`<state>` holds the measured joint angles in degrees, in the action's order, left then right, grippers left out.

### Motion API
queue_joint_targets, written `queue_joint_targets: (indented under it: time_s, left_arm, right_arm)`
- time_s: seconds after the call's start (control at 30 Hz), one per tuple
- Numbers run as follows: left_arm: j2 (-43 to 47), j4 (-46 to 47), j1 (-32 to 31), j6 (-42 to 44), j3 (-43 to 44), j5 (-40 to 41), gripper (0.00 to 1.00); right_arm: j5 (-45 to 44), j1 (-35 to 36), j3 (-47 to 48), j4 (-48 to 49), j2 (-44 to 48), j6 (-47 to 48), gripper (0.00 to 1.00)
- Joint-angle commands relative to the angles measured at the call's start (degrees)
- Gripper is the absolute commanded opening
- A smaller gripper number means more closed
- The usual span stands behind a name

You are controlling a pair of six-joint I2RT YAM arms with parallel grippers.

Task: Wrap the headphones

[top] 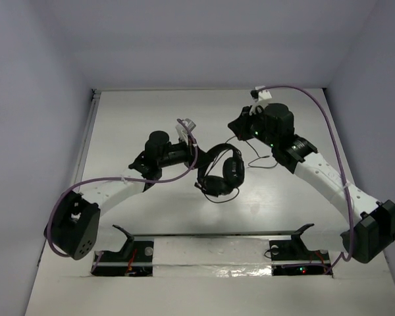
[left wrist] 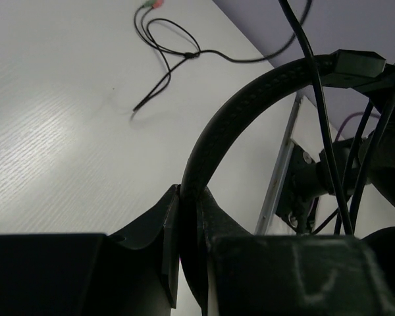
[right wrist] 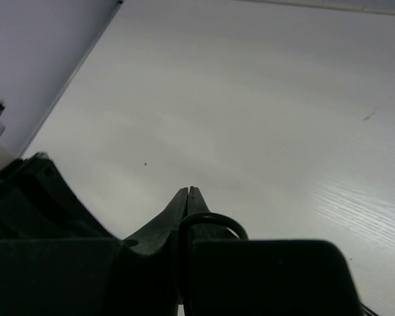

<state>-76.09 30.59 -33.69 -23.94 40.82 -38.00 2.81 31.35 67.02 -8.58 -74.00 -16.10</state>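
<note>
Two grips are set: left fingers (left wrist: 151, 224) clamp the curved headband (left wrist: 250, 92) of the black over-ear headphones (top: 224, 172), likely stiff; right fingers (right wrist: 161, 220) pinch the thin black cable (right wrist: 210, 214), probably limp and slippery.

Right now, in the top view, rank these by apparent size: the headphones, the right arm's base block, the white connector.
1. the headphones and the right arm's base block: about alike; the block may sit nearer the camera, so I won't rank them.
2. the white connector: clearly smallest.

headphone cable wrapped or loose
Loose: the headphone cable trails in slack loops across the table, its plug end lying free.
</note>
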Motion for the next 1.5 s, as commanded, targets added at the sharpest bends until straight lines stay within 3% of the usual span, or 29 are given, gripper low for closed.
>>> queue_joint_targets:
  time_s: [0.0,0.13,0.4,0.57,0.7,0.9,1.07,1.27,1.47]
  left_arm:
    - [3.6,0.2,2.9,-2.9,2.3,1.7,0.0]
    - [6.4,8.1,5.1,-6.8,-0.3,-1.7,0.0]
    - [7.4,6.9,11.6,-12.2,3.1,-1.6,0.0]
    - [6.0,17.7,14.1,-20.1,3.7,-8.2,0.0]
    - [5.4,16.5,14.6,-22.1,6.9,-7.6,0.0]
    - [5.4,6.4,16.5,-21.1,15.6,-1.8,0.0]
    - [4.3,0.8,18.6,-22.0,24.3,0.0,0.0]
    - [2.8,-6.8,19.1,-21.1,34.8,0.3,0.0]
    - [3.1,-10.1,19.7,-22.2,38.4,-0.1,0.0]
  right_arm:
    - [7.3,-1.7,-3.1,12.2,6.0,-3.8,0.0]
    - [7.2,-3.0,-7.7,15.8,10.3,-4.9,0.0]
    - [12.9,-3.6,-18.2,27.9,17.7,-8.3,0.0]
    - [11.3,-3.6,-18.7,24.1,16.4,-6.3,0.0]
    - [13.2,-3.6,-20.8,25.4,14.6,-7.0,0.0]
    - [20.5,-3.6,-21.7,26.9,9.5,-7.5,0.0]
    - [21.8,-2.5,-21.8,28.1,5.7,-8.2,0.21]
    - [25.2,-2.0,-20.4,31.2,-0.8,-8.2,0.4]
    - [29.4,-2.0,-20.1,41.0,-9.3,-8.8,0.48]
